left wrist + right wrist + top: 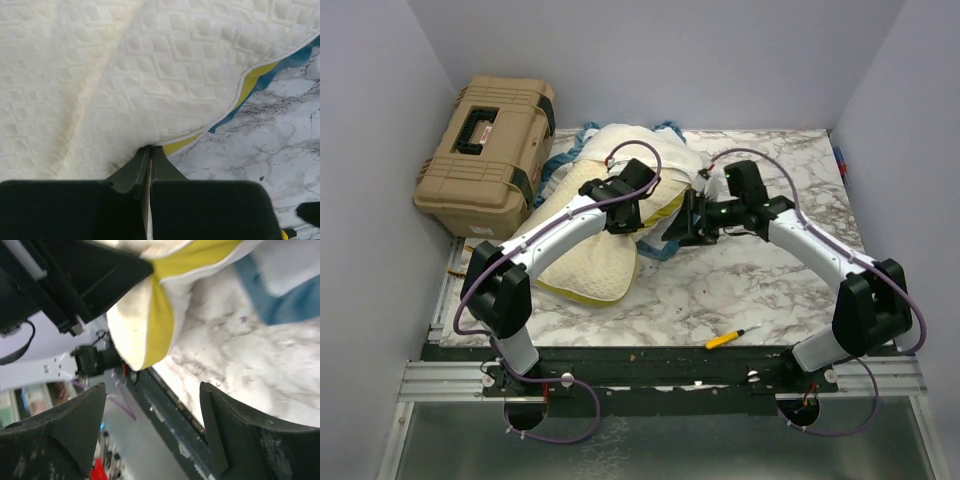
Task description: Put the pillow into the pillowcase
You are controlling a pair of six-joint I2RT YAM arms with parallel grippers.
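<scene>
- We see the pillow [595, 260] lying on the marble surface [750, 290], left of centre. It runs diagonally from the near left toward the far middle, with both arms reaching over it.
- The left jaws are pressed together on the pillow's edge. In the left wrist view only a thin pale sliver shows between them, right where the quilted cream cover meets the mustard band [252, 80].
- The right jaws are spread wide and hold nothing. Their two dark fingers [75, 425] sit apart at the bottom of the right wrist view, with bare surface and the table's front rail between them.
- Just beyond those open jaws a corner of the pillow [150, 325] bulges out, its yellow band running down the fold.
- The pillowcase [663, 247] is mostly covered. We make out blue fabric peeking from under the pillow's right edge (and a strip of it beside the yellow band in the left wrist view [300, 55]). More blue shows at the pillow's far left side.
- A tan hard case [485, 150] stands on the surface at the far left.
- A small yellow-handled tool [730, 338] lies near the front edge, well apart from the pillow.
</scene>
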